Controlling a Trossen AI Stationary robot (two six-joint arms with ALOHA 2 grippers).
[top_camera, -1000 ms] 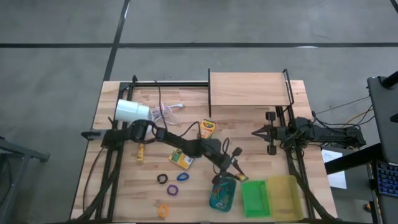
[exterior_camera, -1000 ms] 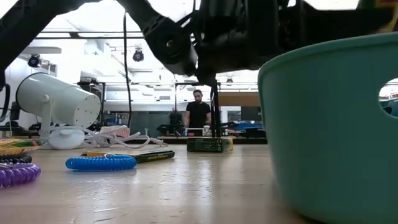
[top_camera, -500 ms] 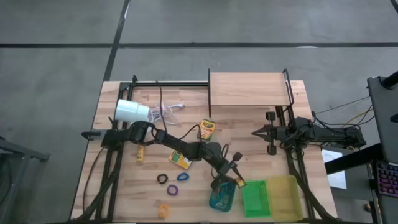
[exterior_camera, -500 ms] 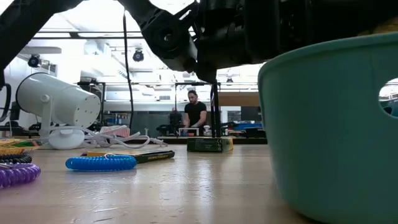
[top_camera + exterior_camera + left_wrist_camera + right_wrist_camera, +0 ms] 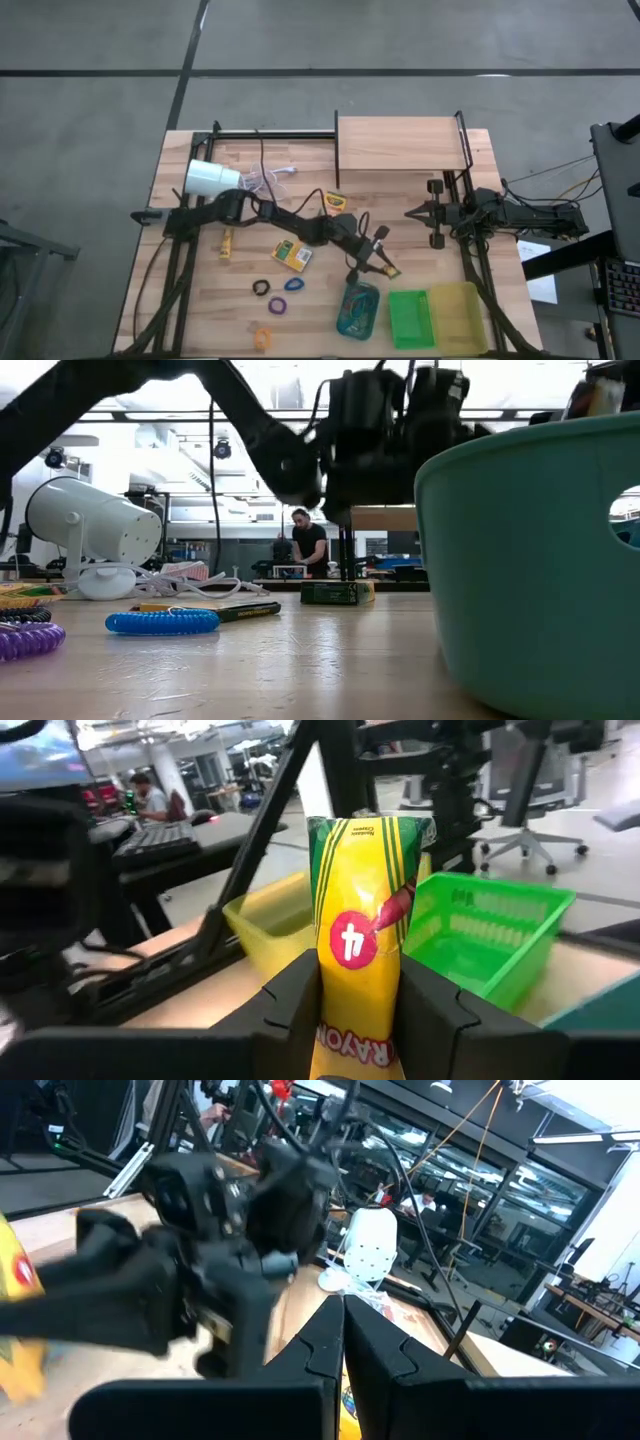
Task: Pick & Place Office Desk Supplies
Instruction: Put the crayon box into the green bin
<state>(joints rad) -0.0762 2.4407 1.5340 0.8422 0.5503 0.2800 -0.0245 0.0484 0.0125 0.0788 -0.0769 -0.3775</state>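
My left gripper (image 5: 377, 262) reaches across the table and is shut on a yellow-and-green crayon box (image 5: 365, 920), just past the far ends of the teal tray (image 5: 358, 312) and the green tray (image 5: 410, 318). Two more crayon boxes (image 5: 333, 203) (image 5: 291, 255) lie flat on the table. Black (image 5: 261, 288), blue (image 5: 294, 284), purple (image 5: 277, 305) and orange (image 5: 262, 338) loops lie on the table near the front, and a small yellow piece (image 5: 227, 243) lies at the left. My right gripper (image 5: 415, 212) rests shut at the right, by its own base. My left gripper pinches the crayon box between its two fingers (image 5: 296, 1005), one on each narrow side of the box's near end (image 5: 350, 1020). The fingers lie level and along the box, which sticks out past them. The box (image 5: 386, 268) is lifted clear of the table.
A white lamp (image 5: 212, 178) with its cord lies at the far left. A wooden shelf (image 5: 400, 145) stands at the far edge. The yellow tray (image 5: 455, 315) sits right of the green one. A person stands in the room beyond the table.
My left gripper, still shut on the crayon box, has drawn back from over the teal tray's far end toward the table's far edge. The box by the shelf, more fully in view before, is partly covered by the arm now.
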